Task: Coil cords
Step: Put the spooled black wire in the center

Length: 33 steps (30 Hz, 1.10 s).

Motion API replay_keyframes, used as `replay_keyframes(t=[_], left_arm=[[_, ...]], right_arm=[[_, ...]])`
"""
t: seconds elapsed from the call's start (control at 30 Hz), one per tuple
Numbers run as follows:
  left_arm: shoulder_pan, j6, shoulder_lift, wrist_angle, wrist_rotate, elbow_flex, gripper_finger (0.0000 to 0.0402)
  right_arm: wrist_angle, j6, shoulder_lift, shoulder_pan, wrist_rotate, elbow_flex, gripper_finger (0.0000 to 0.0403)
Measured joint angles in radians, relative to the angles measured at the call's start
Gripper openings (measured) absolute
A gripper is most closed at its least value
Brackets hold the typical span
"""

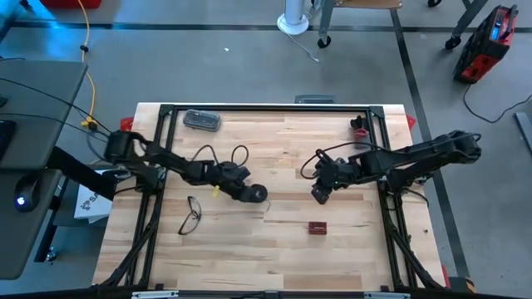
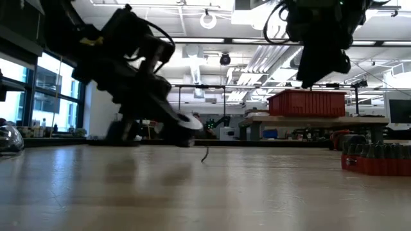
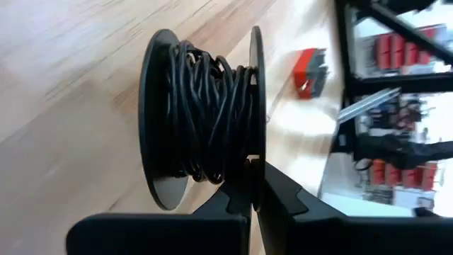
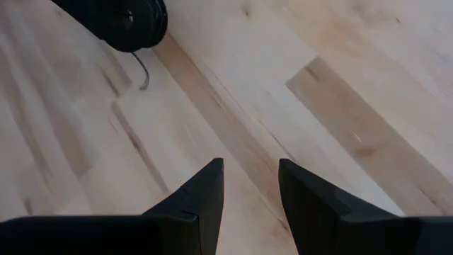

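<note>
- Centrally over the pale wooden slatted counter [image 1: 274, 249]: small round black reel [image 1: 258, 194] wound thick with thin dark wire [image 3: 209, 117], tilted up on edge, rim a little above the counter surface.
- Left end effector [image 1: 249, 193] pinching one flange of that reel, fingers pressed together on it.
- Short loose tail of the wire [image 2: 205, 154] curling down from the reel toward the counter.
- Right end effector [image 1: 319, 196] raised above the counter, well apart from the reel, fingers [image 4: 202, 198] spread with bare wood between, holding nothing.
- Black-framed eyeglasses [image 1: 190, 214] flat near the left arm.
- Small dark red block [image 1: 317, 227] near the right end effector.
- Dark oblong case [image 1: 202, 120] at the far edge.
</note>
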Motion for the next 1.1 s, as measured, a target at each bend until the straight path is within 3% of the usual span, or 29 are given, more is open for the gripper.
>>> replay_keyframes(t=[0.2,0.3,0.57,0.8,1.1], left_arm=[[0.000,-0.105,0.117,0.204,0.001,0.002,0.0003],[0.002,-0.112,0.135,0.212,0.020,0.004,0.0014],[0.037,-0.063,0.107,0.200,0.083,0.003,0.0119],[0.103,0.018,0.064,0.078,0.271,0.003,0.0200],[0.109,-0.025,0.061,-0.005,0.451,0.003,0.0218]], right_arm=[[0.011,-0.007,-0.006,0.000,-0.043,-0.057,0.0130],[0.019,-0.043,-0.013,0.001,-0.063,-0.073,0.0130],[0.016,-0.056,-0.020,0.001,-0.101,-0.075,0.0130],[0.007,-0.082,-0.052,0.001,-0.101,-0.075,0.0130],[-0.022,-0.074,-0.053,0.001,-0.128,-0.075,0.0130]])
